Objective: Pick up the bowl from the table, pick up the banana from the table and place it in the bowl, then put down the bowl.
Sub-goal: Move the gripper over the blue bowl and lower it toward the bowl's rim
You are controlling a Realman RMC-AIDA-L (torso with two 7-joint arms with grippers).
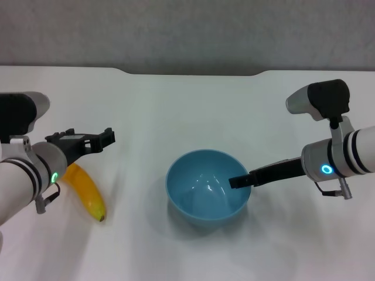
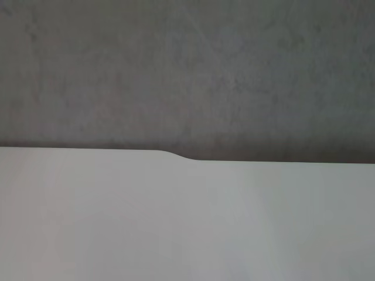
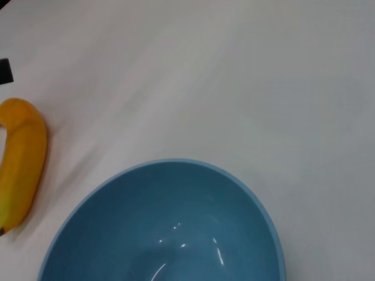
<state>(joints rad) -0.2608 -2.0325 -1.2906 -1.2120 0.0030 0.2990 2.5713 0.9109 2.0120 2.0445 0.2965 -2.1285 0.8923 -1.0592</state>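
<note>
The light blue bowl (image 1: 205, 190) is at the middle of the white table (image 1: 193, 111). My right gripper (image 1: 239, 182) reaches in from the right and is closing on the bowl's right rim, with one dark finger inside the bowl. The right wrist view shows the bowl (image 3: 170, 228) close up, without my fingers. The yellow banana (image 1: 88, 193) lies at the left, and it also shows in the right wrist view (image 3: 20, 164). My left gripper (image 1: 82, 140) is open, just above the banana's far end. My left wrist hides part of the banana.
The table's far edge with its shallow notch (image 1: 193, 73) runs along a grey wall; the left wrist view shows only this edge (image 2: 176, 157). White tabletop lies between the banana and the bowl.
</note>
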